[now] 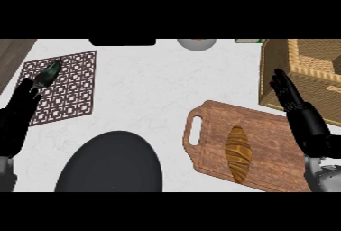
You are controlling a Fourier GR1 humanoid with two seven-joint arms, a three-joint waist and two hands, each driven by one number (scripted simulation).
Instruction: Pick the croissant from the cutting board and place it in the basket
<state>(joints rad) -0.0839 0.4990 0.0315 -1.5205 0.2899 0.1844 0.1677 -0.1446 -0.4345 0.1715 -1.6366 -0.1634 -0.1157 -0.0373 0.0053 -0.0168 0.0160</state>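
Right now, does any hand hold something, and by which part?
Nothing is held. The left hand and right hand are both open, and the croissant lies untouched on the board.

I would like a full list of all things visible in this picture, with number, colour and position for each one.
croissant: 1, golden brown, on the board
board: 1, brown wood, lower right
basket: 1, tan wicker, upper right, cut by the edge
plate: 1, black, lower middle-left
mat: 1, dark brown lattice, upper left
dark object: 1, greenish black, on the mat's left part
grey object: 1, top edge, partly cut off
left hand: 1, black, left edge, open
right hand: 1, black, right, open, between board and basket
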